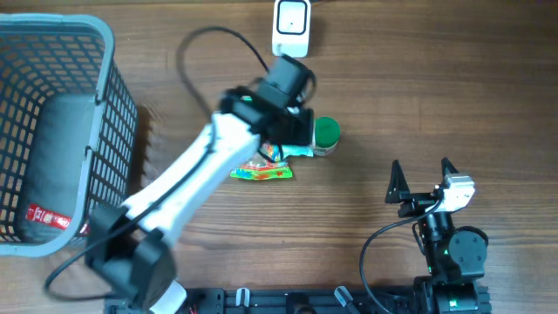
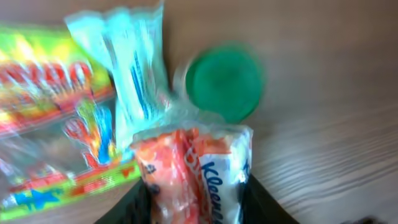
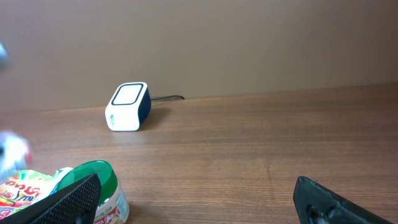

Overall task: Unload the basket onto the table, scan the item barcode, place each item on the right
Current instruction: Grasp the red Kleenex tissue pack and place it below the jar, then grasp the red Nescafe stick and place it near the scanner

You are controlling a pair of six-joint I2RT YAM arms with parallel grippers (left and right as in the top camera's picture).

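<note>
Holding the tissue pack (image 2: pixel 199 168) with the left hand (image 1: pixel 295 131), scanner (image 1: pixel 290 22) just beyond.
Hangs in the air above the table, long axis running straight out from the hand; held between the fingers (image 2: pixel 134 208). Well apart, the right hand (image 1: pixel 423 179), wide open; far nearer, the left arm.

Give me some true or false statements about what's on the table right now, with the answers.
1. The white box-shaped barcode scanner lies inside the grey plastic basket. False: it stands on the wooden table, outside the basket.
2. The right gripper is open and holds nothing. True.
3. An orange and white Kleenex tissue pack sits between the fingers of the left gripper. True.
4. The round plastic jar has a red lid. False: its lid is green.
</note>
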